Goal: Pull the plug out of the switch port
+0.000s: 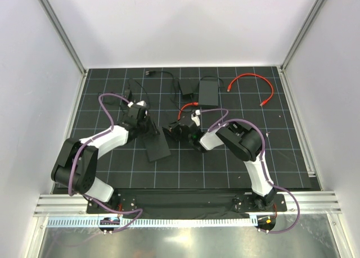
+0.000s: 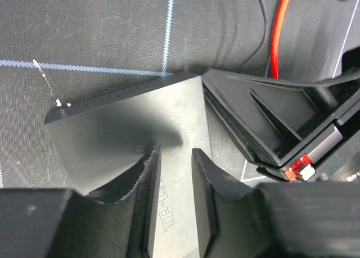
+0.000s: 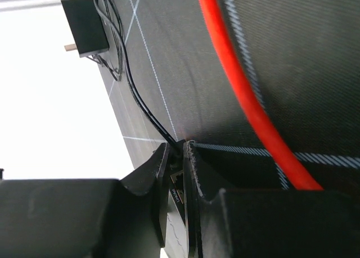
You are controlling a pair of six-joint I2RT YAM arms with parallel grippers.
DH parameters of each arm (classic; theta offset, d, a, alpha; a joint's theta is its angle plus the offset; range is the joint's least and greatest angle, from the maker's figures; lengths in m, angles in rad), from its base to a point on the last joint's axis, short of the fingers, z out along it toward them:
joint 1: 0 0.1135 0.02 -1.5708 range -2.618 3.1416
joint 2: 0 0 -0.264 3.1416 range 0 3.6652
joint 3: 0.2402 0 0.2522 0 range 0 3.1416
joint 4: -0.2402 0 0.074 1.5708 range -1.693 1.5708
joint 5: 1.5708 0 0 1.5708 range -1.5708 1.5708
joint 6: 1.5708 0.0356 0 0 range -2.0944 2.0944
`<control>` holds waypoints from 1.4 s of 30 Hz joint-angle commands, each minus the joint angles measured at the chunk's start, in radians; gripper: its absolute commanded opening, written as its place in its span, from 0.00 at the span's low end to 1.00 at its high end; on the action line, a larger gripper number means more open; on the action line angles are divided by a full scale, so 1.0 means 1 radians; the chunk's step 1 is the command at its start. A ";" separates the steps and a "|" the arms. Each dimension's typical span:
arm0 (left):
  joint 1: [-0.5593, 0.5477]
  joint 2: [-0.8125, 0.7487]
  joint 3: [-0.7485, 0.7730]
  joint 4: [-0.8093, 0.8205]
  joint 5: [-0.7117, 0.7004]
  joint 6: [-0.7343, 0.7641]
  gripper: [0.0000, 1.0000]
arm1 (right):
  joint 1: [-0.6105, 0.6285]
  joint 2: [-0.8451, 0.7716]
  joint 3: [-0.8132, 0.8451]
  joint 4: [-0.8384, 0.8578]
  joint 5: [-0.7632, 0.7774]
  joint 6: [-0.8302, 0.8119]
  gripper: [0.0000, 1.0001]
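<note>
Black grid mat [image 1: 225, 168] in a white-walled booth, cables lying all over the back. The switch [image 1: 157, 147] sits flat mid-mat, and the left gripper [image 2: 175, 152] is planted on its top, fingers a sliver apart with nothing between them. The right gripper [image 3: 179, 148] is pinched tight on the plug [image 3: 176, 185] at the end of the black cable [image 3: 138, 95], right at the switch's edge. So the grab looks done. I can't tell if the plug has left the port, so I'd say the pull is still to do.
</note>
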 commanded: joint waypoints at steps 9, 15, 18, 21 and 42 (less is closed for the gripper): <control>0.002 0.008 0.134 -0.035 -0.018 0.098 0.35 | -0.022 0.080 0.032 0.146 -0.073 -0.089 0.01; 0.008 0.101 0.209 -0.098 0.027 0.122 0.00 | -0.025 0.105 0.026 0.198 -0.085 -0.099 0.01; 0.007 0.114 0.185 -0.070 0.031 0.089 0.00 | -0.027 0.102 0.021 0.200 -0.087 -0.126 0.01; 0.007 0.117 0.168 -0.067 0.014 0.056 0.00 | -0.027 0.091 0.024 0.188 -0.096 -0.171 0.01; 0.140 0.302 0.146 -0.151 0.076 -0.094 0.00 | -0.016 0.039 0.053 -0.010 0.100 -0.039 0.01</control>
